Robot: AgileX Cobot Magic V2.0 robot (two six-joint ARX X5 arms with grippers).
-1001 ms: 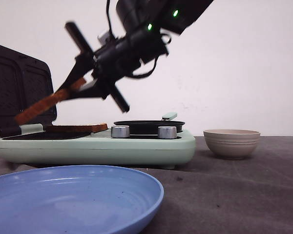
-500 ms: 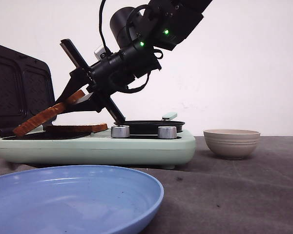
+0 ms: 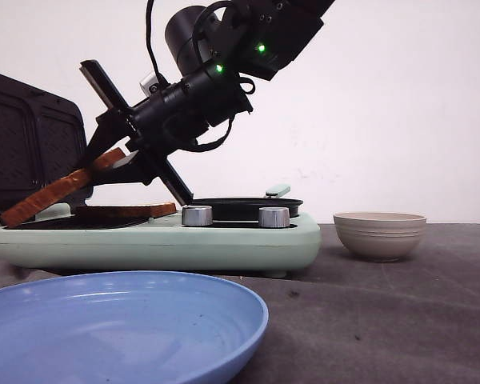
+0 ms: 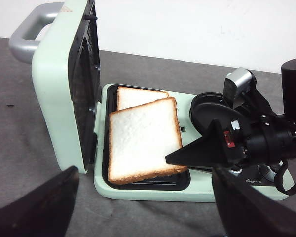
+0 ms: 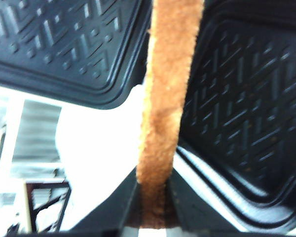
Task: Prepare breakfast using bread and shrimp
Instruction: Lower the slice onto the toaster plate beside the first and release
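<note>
From the front, the right gripper [image 3: 104, 164] is clamped on one edge of a slice of bread [image 3: 52, 192], which slopes down so its far edge nearly meets the left end of the mint-green sandwich maker [image 3: 156, 240], whose lid [image 3: 32, 144] stands open. A second slice [image 3: 124, 211] lies flat on the hotplate beneath it. A beige bowl [image 3: 380, 234] sits well apart toward the right edge of the table, and a blue plate [image 3: 120, 324] waits bare at the near edge. From the left wrist camera, the held slice [image 4: 144, 139] overlaps the flat slice [image 4: 138, 96] in the maker's tray; the left gripper [image 4: 143, 207] hangs apart with its jaws spread wide, holding nothing. The right wrist camera shows just the brown crust [image 5: 165, 113] pinched between the fingers, above the patterned plate. I see no shrimp in any view; the bowl's inside is hidden. I'd say the bread is nearly laid, with shrimp, closing and plating left.
</note>
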